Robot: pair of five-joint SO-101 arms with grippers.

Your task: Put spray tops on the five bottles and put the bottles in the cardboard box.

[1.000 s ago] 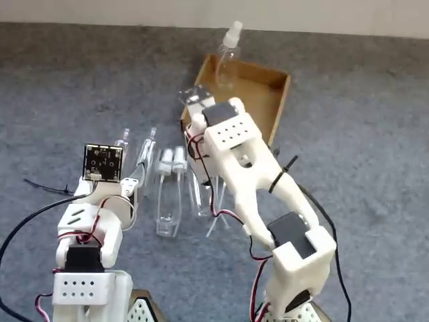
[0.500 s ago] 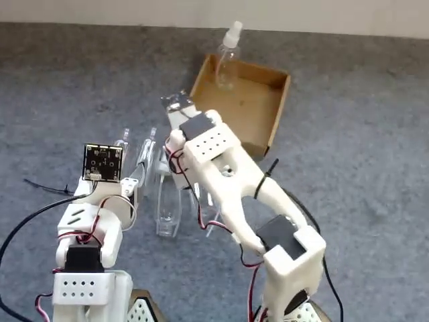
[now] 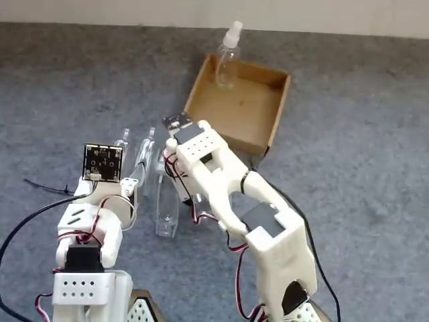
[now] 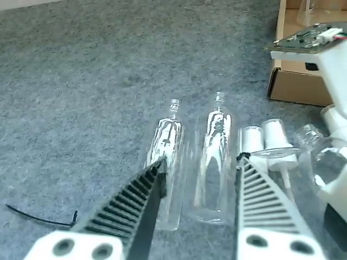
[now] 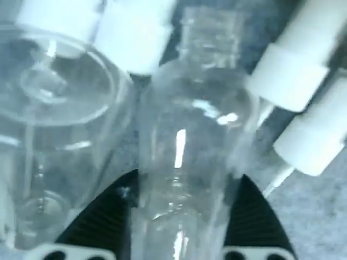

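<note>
Tan cardboard box (image 3: 249,107), open top. Capped bottle (image 3: 226,64) upright, box's 11 o'clock corner. Clear uncapped bottles (image 4: 168,154) lying at box's 7 o'clock; white spray tops (image 4: 264,138) alongside.

The box (image 3: 280,100) is set at the far side of the table (image 3: 375,201), and a topped bottle (image 3: 228,57) is stood in its far left corner. Nearer, left of the box, a first bottle (image 4: 168,157) and a second bottle (image 4: 216,151) are laid side by side beneath the left gripper (image 4: 200,162), necks pointed away from the arms. Just right of them two spray tops (image 4: 252,141) are laid, with a third bottle (image 3: 167,204) before them. A fourth bottle (image 5: 190,135) is laid beside the third, beneath the right gripper (image 5: 184,181), with more tops (image 5: 295,81) beside it. A cable tie (image 3: 47,186) is laid at the near left.
</note>
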